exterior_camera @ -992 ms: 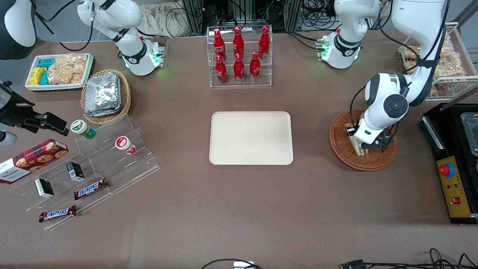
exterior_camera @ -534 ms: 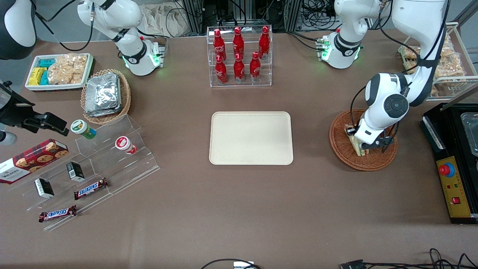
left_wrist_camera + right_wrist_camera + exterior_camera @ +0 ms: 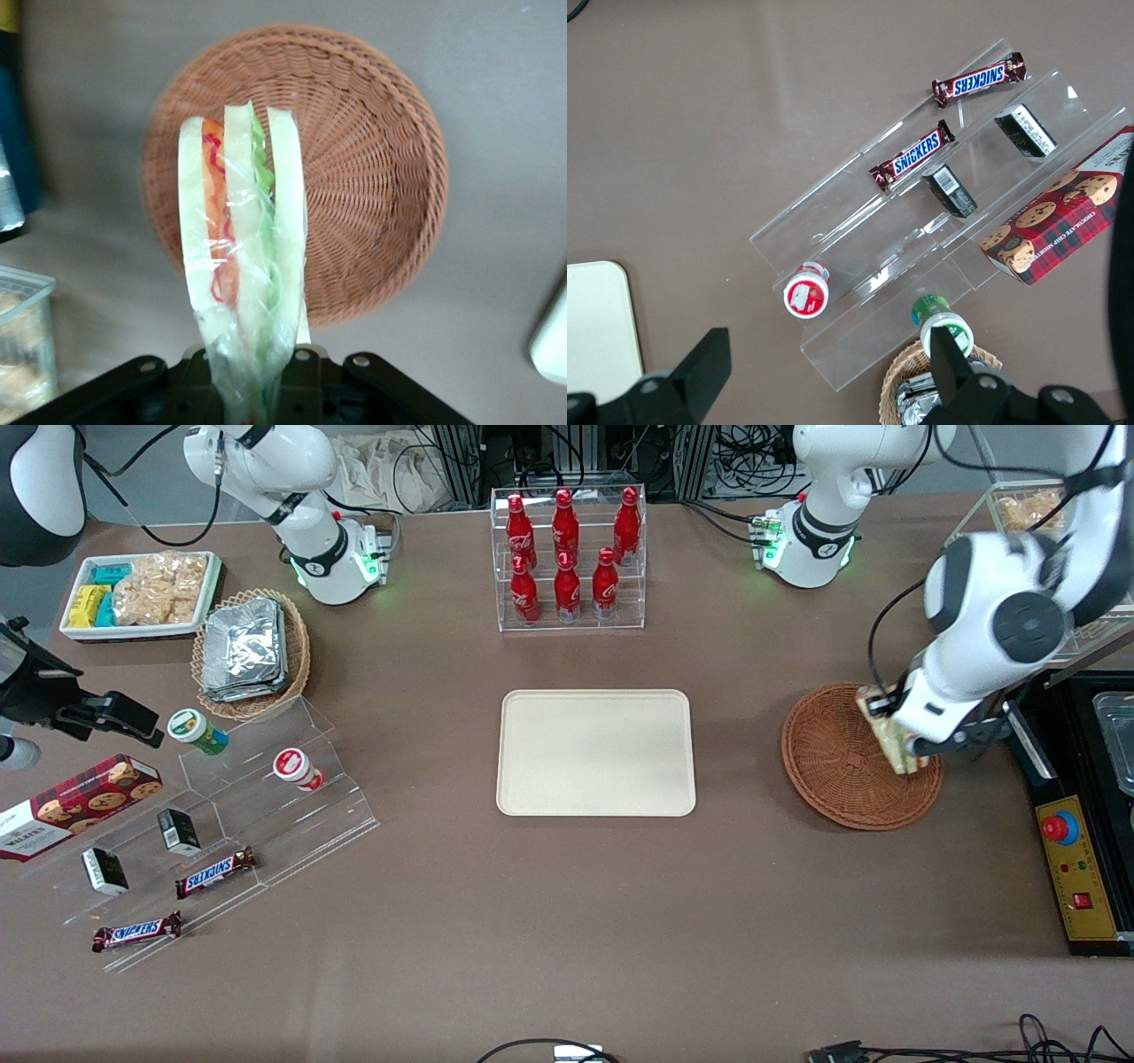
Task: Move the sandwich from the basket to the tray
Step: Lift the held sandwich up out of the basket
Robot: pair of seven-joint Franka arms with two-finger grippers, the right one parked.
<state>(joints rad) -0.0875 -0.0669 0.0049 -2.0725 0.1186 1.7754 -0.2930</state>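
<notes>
I'm hanging over the desk (image 3: 567, 921) at the working arm's end, and the whole coming move is turning on one direction: the tray (image 3: 595, 752) is lying at nine o'clock from me in the front view, well apart, with a stretch of bare desk in between. It is sitting flat and cream with nothing on it, its long sides running along the three-to-nine line, so I'm judging I can come in across its short edge and have plenty of room to land.

The basket (image 3: 842, 766) is directly beneath me, and nothing is in it now; in my wrist view I'm looking straight down into its woven bowl (image 3: 372, 168).

My gripper (image 3: 905, 755) is hovering above the basket's three o'clock rim, pinching the sandwich (image 3: 890, 737) at its narrow end. The sandwich (image 3: 241, 257) is clear of the wicker, its long axis pointing away from my gripper (image 3: 248, 390), with the bread slices and filling layers standing edge-on to my camera.
</notes>
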